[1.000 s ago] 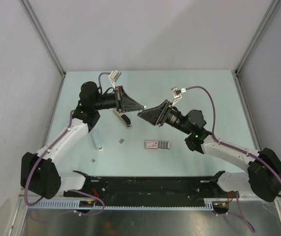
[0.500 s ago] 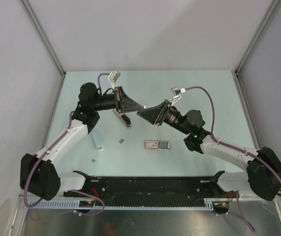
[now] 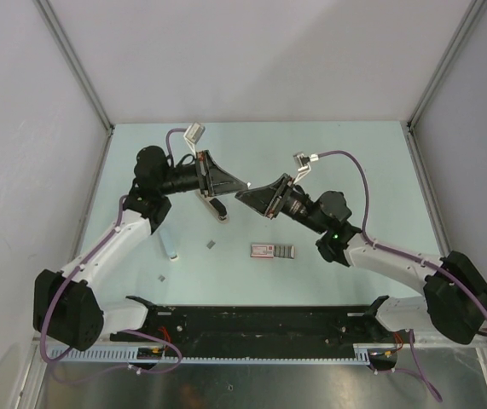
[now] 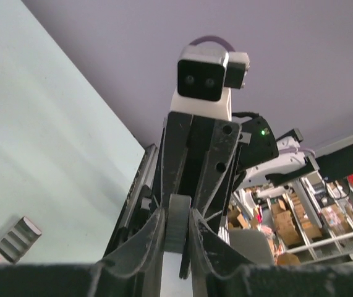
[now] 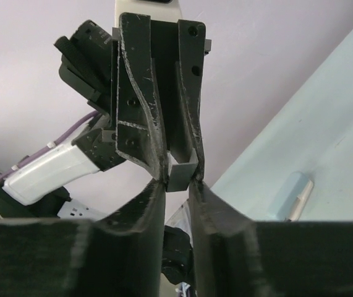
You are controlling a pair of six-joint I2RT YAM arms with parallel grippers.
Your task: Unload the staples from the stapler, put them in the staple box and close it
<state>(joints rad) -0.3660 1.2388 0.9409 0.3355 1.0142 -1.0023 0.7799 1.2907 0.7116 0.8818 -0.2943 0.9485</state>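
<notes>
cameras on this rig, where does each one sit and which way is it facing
Top external: above and behind the bases, looking down on the table; both arms show, left gripper meeting right gripper.
Left wrist: on the left wrist, looking along its own fingers at the right gripper.
Right wrist: on the right wrist, looking along its own fingers at the left gripper.
Shared: both wrist views show the grey piece pinched between the grippers; top and left wrist show the staple box.

The left arm (image 3: 115,234) and right arm (image 3: 388,260) both reach inward with wrists roughly level. The left gripper (image 3: 246,185) and right gripper (image 3: 240,196) meet tip to tip (almost mirrored), each pair of fingers (image 4: 144,246) pinched on one small grey piece (image 5: 180,177).
</notes>
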